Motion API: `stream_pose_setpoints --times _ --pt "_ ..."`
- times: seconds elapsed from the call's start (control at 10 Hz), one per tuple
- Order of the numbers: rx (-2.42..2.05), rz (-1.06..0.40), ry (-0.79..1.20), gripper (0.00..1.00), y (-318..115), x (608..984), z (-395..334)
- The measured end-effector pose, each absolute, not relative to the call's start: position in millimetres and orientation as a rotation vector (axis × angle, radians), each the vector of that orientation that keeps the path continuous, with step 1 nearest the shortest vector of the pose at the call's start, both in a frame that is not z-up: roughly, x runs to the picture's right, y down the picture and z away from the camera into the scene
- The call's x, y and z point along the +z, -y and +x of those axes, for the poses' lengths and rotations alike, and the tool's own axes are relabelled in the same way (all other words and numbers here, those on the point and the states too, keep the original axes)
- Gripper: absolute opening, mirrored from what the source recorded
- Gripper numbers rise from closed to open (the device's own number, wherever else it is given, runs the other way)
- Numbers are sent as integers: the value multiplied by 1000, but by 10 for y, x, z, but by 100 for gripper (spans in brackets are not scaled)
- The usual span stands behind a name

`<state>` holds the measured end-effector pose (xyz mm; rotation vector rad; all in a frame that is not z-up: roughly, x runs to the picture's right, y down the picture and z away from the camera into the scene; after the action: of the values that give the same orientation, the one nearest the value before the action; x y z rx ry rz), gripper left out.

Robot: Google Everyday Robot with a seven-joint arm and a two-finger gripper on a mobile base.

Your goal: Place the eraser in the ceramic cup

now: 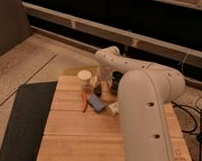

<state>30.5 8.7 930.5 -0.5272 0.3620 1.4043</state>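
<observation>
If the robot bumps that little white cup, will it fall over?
Probably not easily: the cup looks short and wide, and it stands upright on the wooden table. It seems hard, so it might slide or chip. The tool hangs close beside it.

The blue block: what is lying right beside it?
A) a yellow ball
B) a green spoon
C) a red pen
C: a thin red pen lies along the blue block on the wooden table. The gripper hangs just behind them, next to the cup.
</observation>
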Motion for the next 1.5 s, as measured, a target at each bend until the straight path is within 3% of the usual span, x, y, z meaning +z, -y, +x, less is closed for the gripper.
stream_pose_setpoints --times 0.6,1.1,1.5 --pt "1361 -477 -328 65 -69 9304 199" --pt "1222 -435 -365 65 46 9513 36" --pt "1208 -489 -351 65 65 9679 -113"
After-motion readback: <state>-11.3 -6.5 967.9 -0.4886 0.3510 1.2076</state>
